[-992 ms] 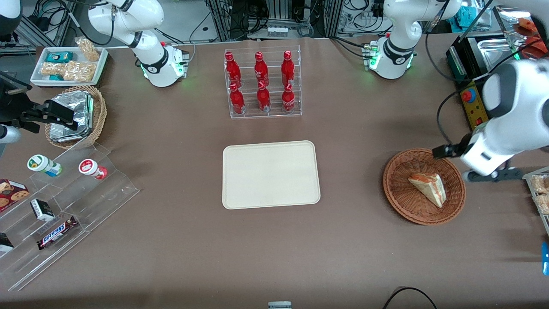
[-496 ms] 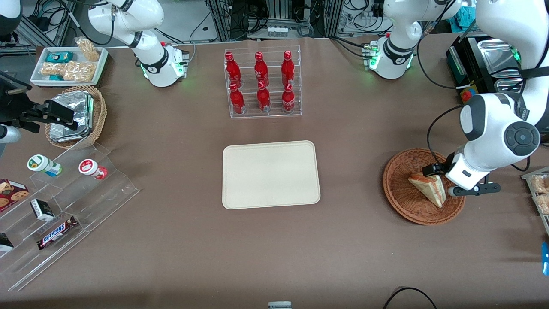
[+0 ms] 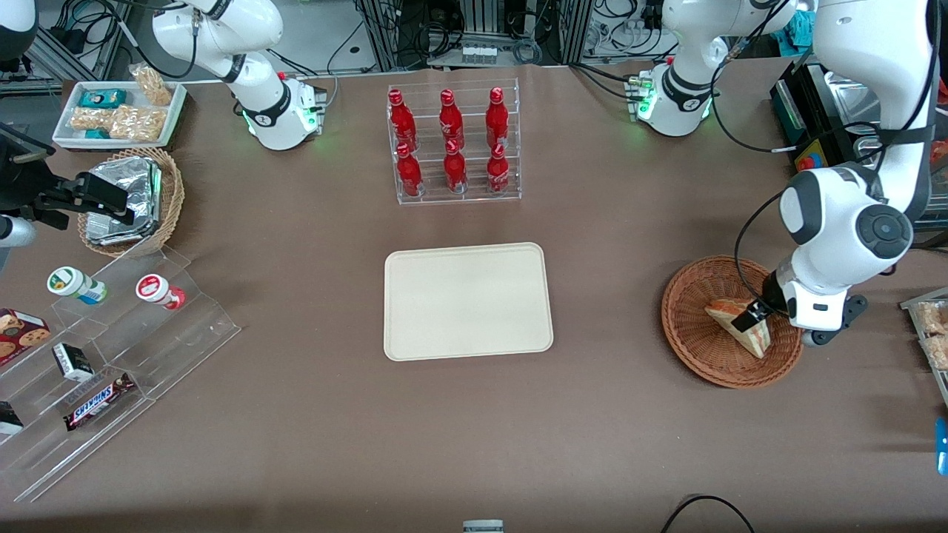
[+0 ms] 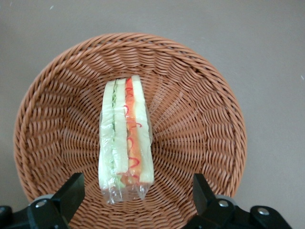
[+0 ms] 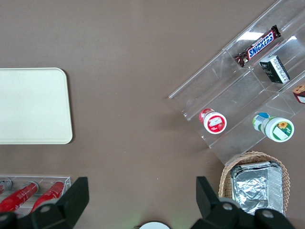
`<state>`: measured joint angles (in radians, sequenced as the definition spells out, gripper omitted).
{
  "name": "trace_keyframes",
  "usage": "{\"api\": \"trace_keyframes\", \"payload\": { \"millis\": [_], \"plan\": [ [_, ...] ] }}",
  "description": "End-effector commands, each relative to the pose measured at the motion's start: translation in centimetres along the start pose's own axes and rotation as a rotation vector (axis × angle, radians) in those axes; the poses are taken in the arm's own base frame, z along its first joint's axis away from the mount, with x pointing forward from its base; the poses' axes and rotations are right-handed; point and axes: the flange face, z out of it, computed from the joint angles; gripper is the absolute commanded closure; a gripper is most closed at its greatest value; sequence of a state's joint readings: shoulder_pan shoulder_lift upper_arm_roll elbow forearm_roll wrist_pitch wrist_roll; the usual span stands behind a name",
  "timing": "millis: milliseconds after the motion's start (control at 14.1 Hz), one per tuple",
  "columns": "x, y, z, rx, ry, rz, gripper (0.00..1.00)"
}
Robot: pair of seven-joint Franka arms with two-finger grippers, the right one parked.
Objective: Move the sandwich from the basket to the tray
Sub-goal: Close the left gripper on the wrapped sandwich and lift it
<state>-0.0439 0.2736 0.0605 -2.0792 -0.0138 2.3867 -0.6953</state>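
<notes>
Sandwich [image 4: 125, 141], a clear-wrapped triangular wedge of pale bread with green and red-orange filling layers, is lying in the wide, shallow reddish-brown woven wicker basket [image 3: 703, 355] at the right of the front frame, and the working arm's black two-finger gripper [image 3: 748, 317] hangs directly over it, still well above the wedge. From the wrist camera the two fingers [image 4: 70, 194] are spread wide, one to each side of the wedge with plenty of wicker showing between each finger and the wrap, and they have hold of nothing. So this looks like the reach-and-grasp step: lined up, not yet gripped. The next move, I'd judge, calls for a drop so the fingers straddle the bread faces, a gentle squeeze, then a lift clear of the basket rim and a carry across the bare brown table to the flat cream-beige rectangular tray [image 3: 467, 301] with rounded corners at the centre of the front frame, well apart from the basket and holding nothing. As for the sandwich itself: it rests on one side with its layered cut edge facing up, the wrap crinkled and bunched at the wide end, pale bread outside, green beside a red-orange squiggle within; soft stuff, likely to squash under a hard pinch
</notes>
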Motion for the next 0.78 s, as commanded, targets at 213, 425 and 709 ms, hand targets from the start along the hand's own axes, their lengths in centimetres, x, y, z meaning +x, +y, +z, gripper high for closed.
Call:
{"api": "trace_keyframes", "payload": {
  "millis": [213, 425, 709],
  "plan": [
    [0.2, 0.0, 4.2, 0.004, -0.011, -0.085, 0.05],
    [0.0, -0.1, 4.8, 0.013, -0.019, -0.081, 0.87],
    [0.2, 0.1, 3.3, 0.025, -0.019, -0.054, 0.95]
  ]
}}
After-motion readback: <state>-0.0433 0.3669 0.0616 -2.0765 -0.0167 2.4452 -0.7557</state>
